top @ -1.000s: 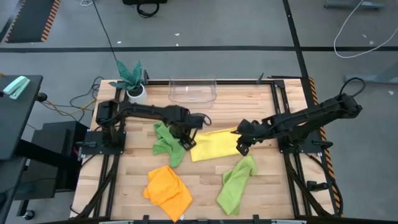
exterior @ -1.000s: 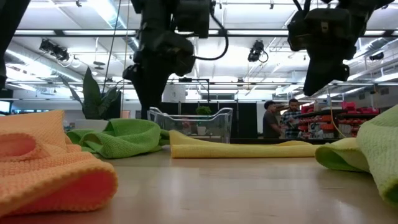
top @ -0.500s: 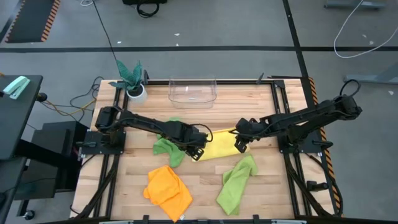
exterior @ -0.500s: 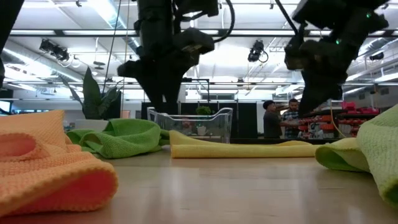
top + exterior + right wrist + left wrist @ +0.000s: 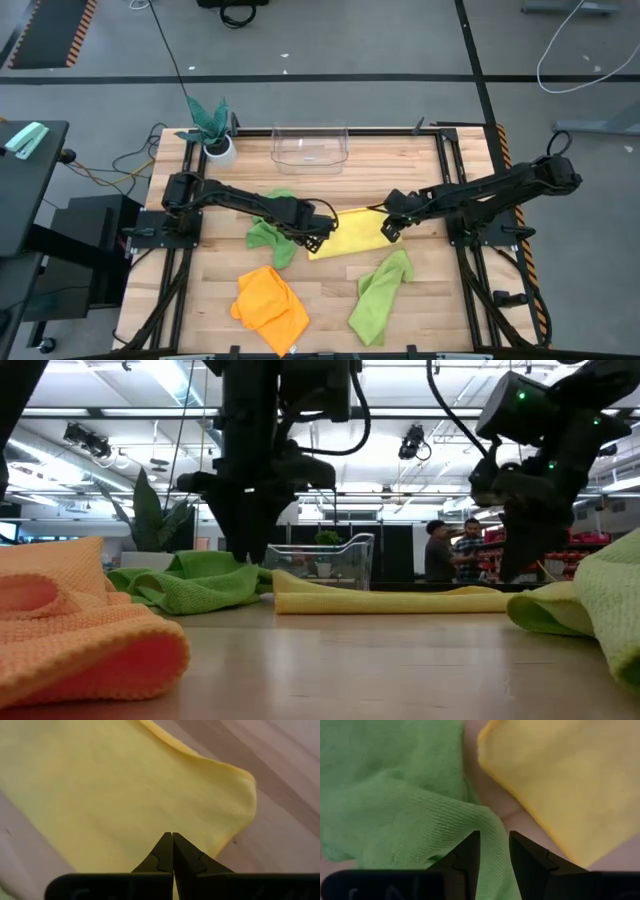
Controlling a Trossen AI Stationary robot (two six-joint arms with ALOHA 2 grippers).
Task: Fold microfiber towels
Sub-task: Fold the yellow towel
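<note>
Two dark jointed arms, black looped cables, tapered black fingers, possibly a green indicator light

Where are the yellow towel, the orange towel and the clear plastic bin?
yellow towel (image 5: 345,236), high view, middle of the cloth.
orange towel (image 5: 270,300), high view, centre of the crumpled cloth.
clear plastic bin (image 5: 310,158), high view, its near wall.

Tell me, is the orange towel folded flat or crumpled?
Crumpled: the orange towel lies in an uneven heap with raised folds, not flat.
</note>
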